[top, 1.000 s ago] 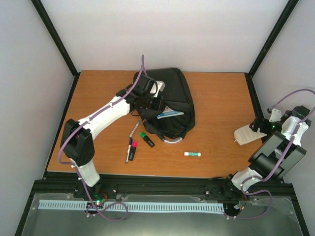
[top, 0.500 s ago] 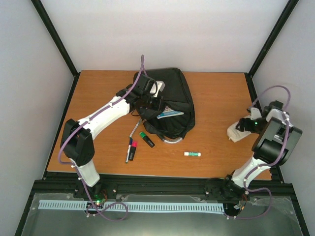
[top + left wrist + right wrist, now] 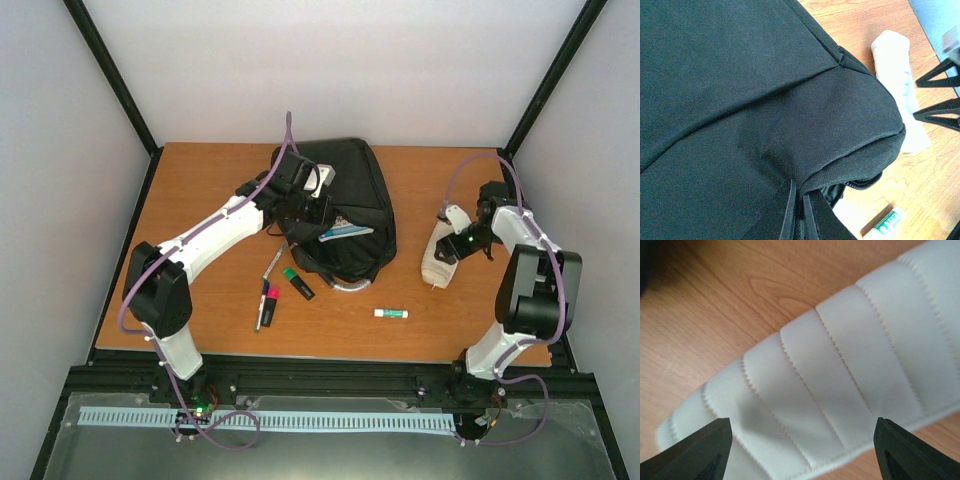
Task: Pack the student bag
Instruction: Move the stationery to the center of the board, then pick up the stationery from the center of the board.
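Note:
The student bag (image 3: 345, 195), a large black backpack, lies at the table's middle back, its grey loop handle (image 3: 346, 287) toward the front. My left gripper (image 3: 305, 208) is at its left edge. In the left wrist view it (image 3: 800, 189) is shut on a fold of the black fabric (image 3: 750, 90). My right gripper (image 3: 452, 243) is right of the bag, on a whitish quilted pouch (image 3: 437, 258). In the right wrist view it (image 3: 802, 432) is wide open, and both fingertips sit over the pouch (image 3: 840, 355).
A glue stick (image 3: 391, 313) lies in front of the bag. A grey pen (image 3: 272, 263), a green highlighter (image 3: 297, 283) and a red-capped marker (image 3: 266, 300) lie at the bag's front left. A blue-and-white item (image 3: 346, 232) rests on the bag. Black frame posts stand at the table's corners.
My right arm has swung left from the table's right edge, and the pouch has moved left with it toward the bag. My left arm and the bag have not moved.

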